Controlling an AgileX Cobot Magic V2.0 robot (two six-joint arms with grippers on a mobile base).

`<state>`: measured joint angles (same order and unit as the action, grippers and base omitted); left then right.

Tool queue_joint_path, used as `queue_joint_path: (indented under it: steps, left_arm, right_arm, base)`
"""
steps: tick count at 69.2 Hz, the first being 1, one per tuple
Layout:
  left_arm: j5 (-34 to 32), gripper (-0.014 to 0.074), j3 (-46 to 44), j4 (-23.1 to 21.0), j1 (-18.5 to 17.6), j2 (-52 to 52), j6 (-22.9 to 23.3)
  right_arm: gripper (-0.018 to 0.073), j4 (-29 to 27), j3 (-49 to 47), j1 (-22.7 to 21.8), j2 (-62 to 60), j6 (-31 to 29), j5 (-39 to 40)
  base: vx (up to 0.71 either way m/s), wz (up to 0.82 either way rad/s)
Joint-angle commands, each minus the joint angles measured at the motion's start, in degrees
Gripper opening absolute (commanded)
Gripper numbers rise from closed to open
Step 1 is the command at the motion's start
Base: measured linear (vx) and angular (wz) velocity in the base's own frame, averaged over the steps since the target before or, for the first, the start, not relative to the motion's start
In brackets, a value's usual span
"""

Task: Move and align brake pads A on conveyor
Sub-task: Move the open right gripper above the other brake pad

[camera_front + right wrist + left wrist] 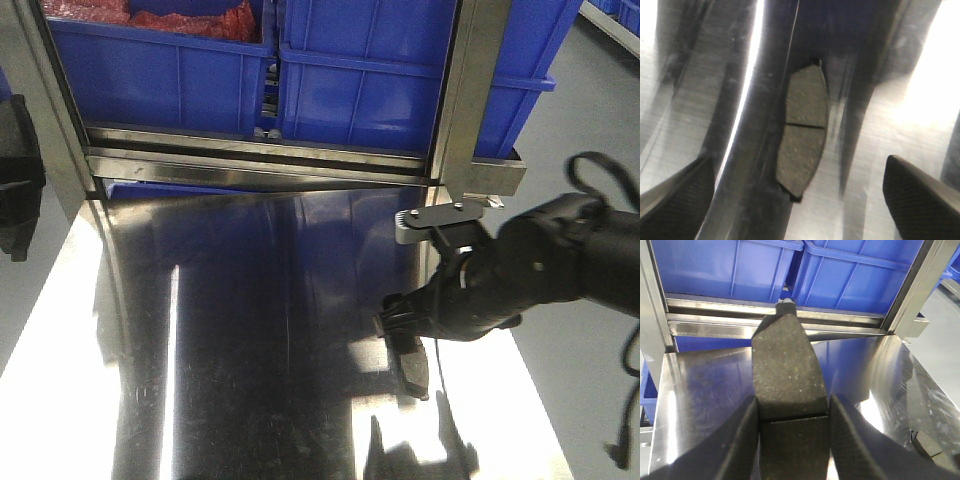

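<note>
In the left wrist view my left gripper (794, 440) is shut on a brake pad (785, 370). Its gritty grey-brown face with a centre groove points up, above the shiny steel table (705, 405). In the right wrist view a second brake pad (802, 130) lies face up on the steel table (875, 150). My right gripper (800, 205) is open just above it, with its fingers (925, 200) wide on either side and not touching it. The front view shows the right gripper (403, 340) over that pad (412, 368). The conveyor is out of view.
Blue bins (160, 75) stand on a rack behind the table, between steel posts (470, 90). A steel ledge (250, 160) runs along the table's back edge. A black part of the left arm (15, 190) shows at the far left. A cable (625, 440) hangs at the right.
</note>
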<state>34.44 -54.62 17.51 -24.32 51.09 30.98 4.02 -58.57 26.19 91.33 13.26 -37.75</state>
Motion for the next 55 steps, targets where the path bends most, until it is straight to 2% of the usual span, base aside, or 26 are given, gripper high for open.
queue_joint_path:
  steps: [1, 22, 55]
  left_arm:
    - [-4.86, 0.0199, -1.46, 0.64, -0.29, -0.64, -0.02]
    - [-4.86, 0.0199, -1.46, 0.64, -0.29, -0.64, -0.02]
    - [-4.86, 0.0199, -1.46, 0.64, -0.29, -0.64, -0.02]
  right_arm:
    - [0.0633, 1.58, -3.78, 0.65, 1.29, 1.21, 1.88]
    - [0.0623, 1.85, -7.68, 1.17, 8.89, 1.21, 1.31]
    - [0.0587, 1.78, -7.68, 1.17, 11.84, 3.41, 1.37]
  base:
    - [0.0, 0.0]
    - [0.0, 0.0]
    - [0.0, 0.0]
